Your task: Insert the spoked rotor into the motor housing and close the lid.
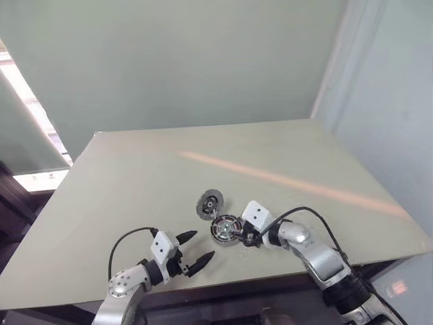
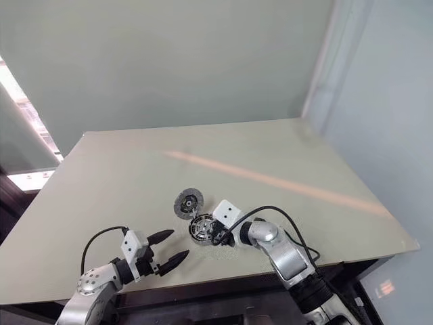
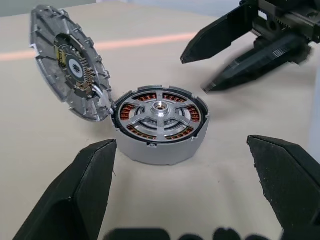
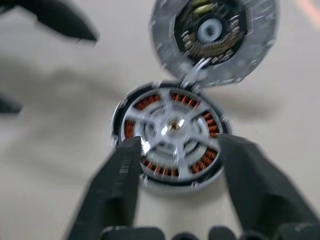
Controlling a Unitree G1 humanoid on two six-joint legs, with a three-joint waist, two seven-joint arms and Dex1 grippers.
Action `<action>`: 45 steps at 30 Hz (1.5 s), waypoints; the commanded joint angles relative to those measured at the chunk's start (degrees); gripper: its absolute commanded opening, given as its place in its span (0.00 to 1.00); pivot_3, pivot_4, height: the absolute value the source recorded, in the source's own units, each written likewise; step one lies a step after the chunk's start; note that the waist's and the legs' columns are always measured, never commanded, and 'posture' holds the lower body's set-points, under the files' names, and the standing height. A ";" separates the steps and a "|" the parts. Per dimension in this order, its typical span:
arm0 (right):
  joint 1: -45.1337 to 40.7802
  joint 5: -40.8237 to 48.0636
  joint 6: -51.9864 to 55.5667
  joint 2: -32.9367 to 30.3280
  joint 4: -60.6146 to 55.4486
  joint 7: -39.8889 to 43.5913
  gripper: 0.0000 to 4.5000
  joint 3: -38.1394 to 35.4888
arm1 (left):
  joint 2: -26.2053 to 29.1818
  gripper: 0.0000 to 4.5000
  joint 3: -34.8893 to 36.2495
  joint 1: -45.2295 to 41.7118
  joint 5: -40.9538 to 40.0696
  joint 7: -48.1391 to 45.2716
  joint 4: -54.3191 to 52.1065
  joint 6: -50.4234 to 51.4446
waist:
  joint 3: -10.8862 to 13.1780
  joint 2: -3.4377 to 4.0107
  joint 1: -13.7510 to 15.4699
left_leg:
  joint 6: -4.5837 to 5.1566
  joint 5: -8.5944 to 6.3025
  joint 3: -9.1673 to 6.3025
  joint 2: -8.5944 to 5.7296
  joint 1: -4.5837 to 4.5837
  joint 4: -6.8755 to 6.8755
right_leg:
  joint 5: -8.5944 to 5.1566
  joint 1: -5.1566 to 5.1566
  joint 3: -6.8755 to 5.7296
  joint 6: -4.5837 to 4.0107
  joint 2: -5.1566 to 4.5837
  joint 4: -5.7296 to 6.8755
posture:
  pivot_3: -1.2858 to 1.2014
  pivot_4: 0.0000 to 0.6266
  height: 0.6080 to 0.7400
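The motor housing (image 3: 150, 145) sits on the table near the front edge, copper coils ringing its inside. The shiny spoked rotor (image 3: 159, 107) lies seated inside it. The grey lid (image 3: 70, 62) stands tilted up on edge beside the housing, touching its rim, with its inner face showing. My right gripper (image 3: 195, 75) hovers just to the right of the housing, open, nothing between its fingers (image 4: 120, 180). My left gripper (image 1: 201, 246) is open and empty, a short way to the left of the housing and pointing toward it.
The beige table (image 1: 135, 176) stretches far back and to both sides. Its front edge (image 1: 223, 281) runs just below the grippers. A black cable (image 1: 318, 220) loops off my right wrist.
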 commanded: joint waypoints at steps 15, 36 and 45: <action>-6.84 -12.59 -12.58 -7.03 -0.46 10.27 1.00 8.81 | 0.56 0.62 1.44 0.63 -1.11 2.54 -2.45 4.59 | -0.01 -0.06 0.04 | 0.00 0.00 -0.02 0.00 0.01 0.02 | 0.00 0.03 -0.03 0.00 0.00 0.00 | 0.52 0.00 1.00; -10.38 -23.52 -24.06 -4.46 12.43 10.26 1.00 12.34 | -0.58 0.00 4.52 0.93 -3.30 6.01 -6.07 10.31 | -0.03 -0.17 0.02 | -0.01 0.00 -0.06 0.00 0.19 0.09 | 0.00 0.23 -0.06 0.00 0.00 0.01 | 0.52 0.00 1.00; -10.81 -25.54 -26.60 -2.76 15.61 9.52 1.00 12.72 | -0.52 0.00 4.42 1.36 -3.16 5.90 -6.52 10.12 | -0.05 -0.23 -0.08 | -0.01 0.00 -0.07 0.02 0.70 0.08 | 0.00 0.63 -0.07 -0.01 0.00 0.01 | 0.52 0.00 1.00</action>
